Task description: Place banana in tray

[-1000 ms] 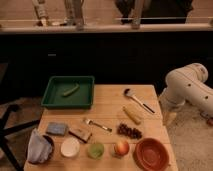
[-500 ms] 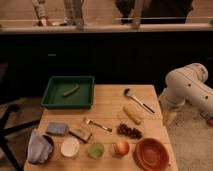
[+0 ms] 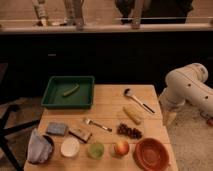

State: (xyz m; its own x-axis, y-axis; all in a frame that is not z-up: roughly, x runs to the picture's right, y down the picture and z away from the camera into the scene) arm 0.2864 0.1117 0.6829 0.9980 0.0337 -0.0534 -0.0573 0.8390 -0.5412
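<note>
The pale yellow banana lies on the wooden table, right of centre. The dark green tray stands at the table's far left corner, with a small olive-green vegetable inside it. My white arm is folded beside the table's right edge. My gripper hangs at its lower end, off the table, to the right of the banana and apart from it.
A metal spoon lies just behind the banana, a fork to its left, dark grapes in front. Along the front stand a reddish-brown bowl, an apple, a green cup, a white bowl and a cloth.
</note>
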